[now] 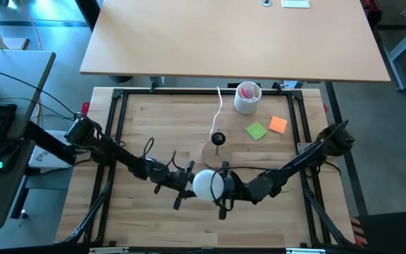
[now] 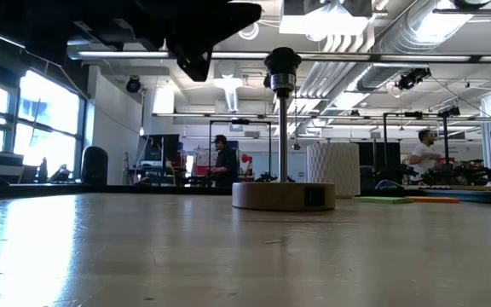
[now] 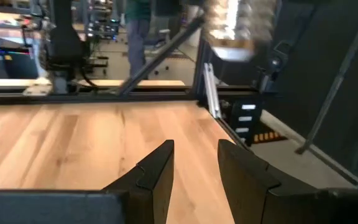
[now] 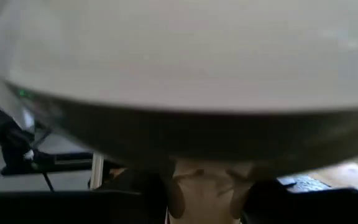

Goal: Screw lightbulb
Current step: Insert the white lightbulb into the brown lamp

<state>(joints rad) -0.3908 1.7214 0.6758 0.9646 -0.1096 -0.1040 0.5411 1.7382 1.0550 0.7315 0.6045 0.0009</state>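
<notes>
The white lightbulb (image 1: 204,183) hangs above the near middle of the table, globe up. Its silvery screw base (image 3: 235,28) points down. My right gripper (image 1: 218,187) comes in from the right and is shut on the bulb, whose globe (image 4: 179,62) fills the right wrist view. My left gripper (image 1: 191,185) is just left of the bulb. Its fingers (image 3: 194,155) are open with nothing between them, and the screw base shows above and beyond them. Farther back stands the wooden disc stand (image 1: 213,152) with its black socket (image 1: 218,139). My right gripper holds the lightbulb from its right side (image 1: 212,185), fingers level and coming from the table's right. In the right wrist view the globe hides where the fingers meet it, so I cannot tell whether they are on the globe or the neck. The bulb is upright and clear of the table.
The socket (image 2: 281,68) stands on a thin post above the wooden disc (image 2: 284,194). A white perforated cup (image 1: 247,97) is at the far side, with a green note (image 1: 256,131) and an orange note (image 1: 278,125) beside it. A white cord (image 1: 219,106) runs back from the stand.
</notes>
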